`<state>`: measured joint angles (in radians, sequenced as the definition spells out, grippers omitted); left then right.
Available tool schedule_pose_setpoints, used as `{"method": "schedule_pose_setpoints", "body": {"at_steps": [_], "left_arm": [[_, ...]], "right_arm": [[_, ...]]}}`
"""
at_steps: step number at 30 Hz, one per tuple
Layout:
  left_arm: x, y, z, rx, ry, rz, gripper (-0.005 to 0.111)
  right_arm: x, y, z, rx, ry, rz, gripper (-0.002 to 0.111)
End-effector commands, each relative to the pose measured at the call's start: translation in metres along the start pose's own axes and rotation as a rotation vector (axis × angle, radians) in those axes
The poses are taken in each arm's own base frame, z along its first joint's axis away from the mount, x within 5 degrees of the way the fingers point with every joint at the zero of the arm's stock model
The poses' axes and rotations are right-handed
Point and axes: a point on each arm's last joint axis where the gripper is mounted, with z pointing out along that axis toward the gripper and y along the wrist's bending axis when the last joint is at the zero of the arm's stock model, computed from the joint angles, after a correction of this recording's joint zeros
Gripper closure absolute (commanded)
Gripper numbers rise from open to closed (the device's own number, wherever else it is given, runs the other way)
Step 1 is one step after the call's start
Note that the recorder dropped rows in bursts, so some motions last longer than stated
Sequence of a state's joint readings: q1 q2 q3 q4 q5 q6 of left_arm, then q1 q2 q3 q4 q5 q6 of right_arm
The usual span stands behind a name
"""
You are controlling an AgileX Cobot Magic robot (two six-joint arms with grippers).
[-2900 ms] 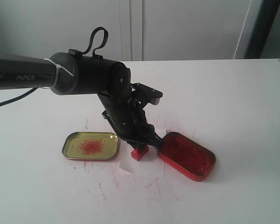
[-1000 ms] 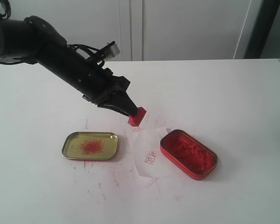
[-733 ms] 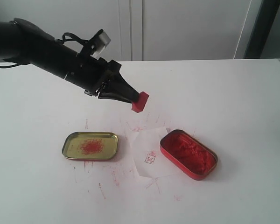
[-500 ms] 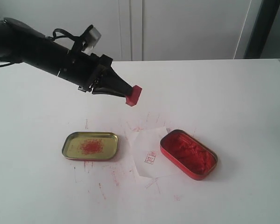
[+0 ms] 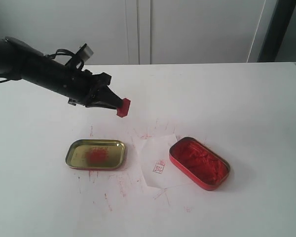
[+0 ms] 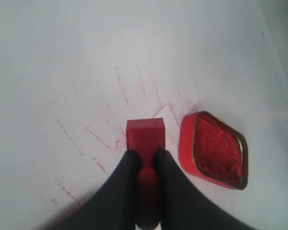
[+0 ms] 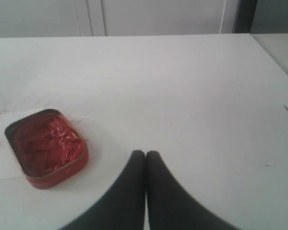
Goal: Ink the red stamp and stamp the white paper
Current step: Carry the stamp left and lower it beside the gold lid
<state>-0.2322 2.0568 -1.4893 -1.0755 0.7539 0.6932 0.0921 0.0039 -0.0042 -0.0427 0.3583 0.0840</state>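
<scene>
My left gripper is shut on the red stamp, holding it in the air above the table, up and left of the white paper. The paper lies between the two tins and bears a small red square imprint near its lower middle. In the left wrist view only a corner of the paper shows past the stamp. My right gripper is shut on nothing, hovering over bare table to the right of the red ink tin; it is out of the exterior view.
The red tin of ink paste sits right of the paper. A shallow gold tray with red smears lies to its left. Red scratch marks dot the white tabletop around them. White cabinet doors stand behind.
The left gripper has lifted the stamp off the paper and carried it up and to the left. A red imprint now shows on the paper. The gold tin has not moved; the red tin has shifted slightly to the right.
</scene>
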Motion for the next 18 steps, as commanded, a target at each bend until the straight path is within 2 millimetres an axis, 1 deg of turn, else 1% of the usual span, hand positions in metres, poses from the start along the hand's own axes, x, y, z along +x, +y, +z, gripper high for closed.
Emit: {"method": "schedule_pose_setpoints", "body": {"at_steps": [1,5,13,18], "left_arm": [[0.003,0.010,0.007,-0.007,-0.001,-0.042,0.107],[0.002,0.020,0.012,-0.056,-0.022,-0.048,0.107],[0.010,0.033,0.023,-0.065,0.009,-0.083,0.107],[0.014,0.036,0.023,-0.094,0.058,-0.041,0.107]], "right_arm": [[0.000,0.000,0.000,0.004,-0.013,-0.007,0.108],[0.000,0.000,0.000,0.004,-0.013,-0.007,0.108],[0.000,0.000,0.000,0.004,-0.013,-0.007,0.108],[0.000,0.000,0.000,0.004,-0.013,-0.007,0.108]]}}
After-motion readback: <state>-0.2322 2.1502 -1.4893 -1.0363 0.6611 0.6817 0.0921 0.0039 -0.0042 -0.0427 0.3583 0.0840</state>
